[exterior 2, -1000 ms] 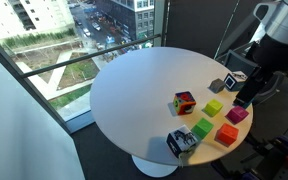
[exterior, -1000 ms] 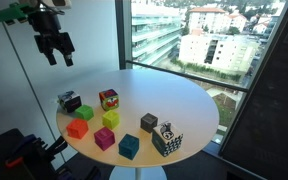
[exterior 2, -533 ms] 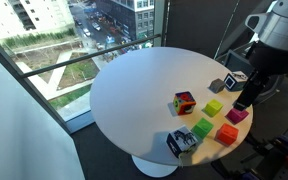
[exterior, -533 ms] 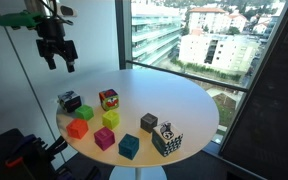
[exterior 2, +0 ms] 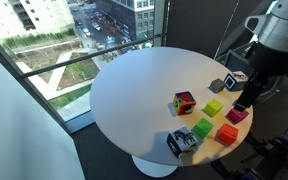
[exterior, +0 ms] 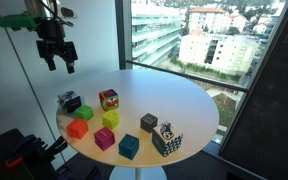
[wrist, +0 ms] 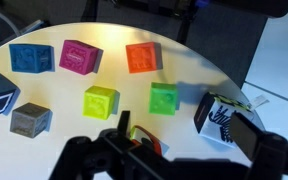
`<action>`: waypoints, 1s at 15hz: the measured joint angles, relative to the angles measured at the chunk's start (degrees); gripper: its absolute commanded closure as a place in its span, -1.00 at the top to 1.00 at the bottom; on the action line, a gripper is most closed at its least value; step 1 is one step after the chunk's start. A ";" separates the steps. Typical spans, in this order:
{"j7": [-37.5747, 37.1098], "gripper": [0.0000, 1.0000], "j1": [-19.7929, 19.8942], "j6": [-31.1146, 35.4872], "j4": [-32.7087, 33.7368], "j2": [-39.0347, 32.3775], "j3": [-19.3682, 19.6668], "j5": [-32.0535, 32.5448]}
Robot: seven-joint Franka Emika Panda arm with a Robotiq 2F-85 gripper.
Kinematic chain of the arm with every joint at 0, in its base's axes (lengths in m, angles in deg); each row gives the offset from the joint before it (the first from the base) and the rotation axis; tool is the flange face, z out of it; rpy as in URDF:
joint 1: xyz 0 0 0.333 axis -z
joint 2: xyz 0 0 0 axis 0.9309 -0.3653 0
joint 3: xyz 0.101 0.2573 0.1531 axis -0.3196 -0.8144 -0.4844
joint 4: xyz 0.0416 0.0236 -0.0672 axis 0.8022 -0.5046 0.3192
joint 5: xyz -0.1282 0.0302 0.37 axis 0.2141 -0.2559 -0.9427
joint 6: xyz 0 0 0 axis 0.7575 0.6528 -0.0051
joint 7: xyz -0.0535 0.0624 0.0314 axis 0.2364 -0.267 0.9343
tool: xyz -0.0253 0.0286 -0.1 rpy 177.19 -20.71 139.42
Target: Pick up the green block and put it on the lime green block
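The green block [exterior: 85,112] sits near the table's edge beside a black-and-white patterned cube [exterior: 69,100]. It also shows in the other exterior view [exterior 2: 203,128] and in the wrist view [wrist: 165,98]. The lime green block [exterior: 110,118] stands a little apart from it, next to a multi-coloured cube [exterior: 108,98], and shows in the other exterior view [exterior 2: 213,107] and the wrist view [wrist: 101,102]. My gripper [exterior: 57,55] hangs high above the blocks, open and empty. Its dark fingers [wrist: 184,135] frame the bottom of the wrist view.
On the round white table [exterior: 174,95] also stand a red block [exterior: 78,128], a magenta block [exterior: 105,138], a teal block [exterior: 129,147], a grey block [exterior: 149,122] and a second patterned cube [exterior: 167,140]. A glass window wall lies behind.
The gripper shifted and turned slightly above the table between one second and half a second ago. It has held still since. No block has moved.
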 measured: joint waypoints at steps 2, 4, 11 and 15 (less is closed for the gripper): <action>-0.02 1.00 0.00 0.03 -0.22 -0.36 0.00 0.03; -0.06 1.00 0.04 0.34 -0.40 -1.24 0.00 0.04; -0.16 1.00 0.30 6.59 -1.73 -6.69 0.06 0.04; -0.16 1.00 0.30 11.43 -2.32 -10.85 0.19 0.03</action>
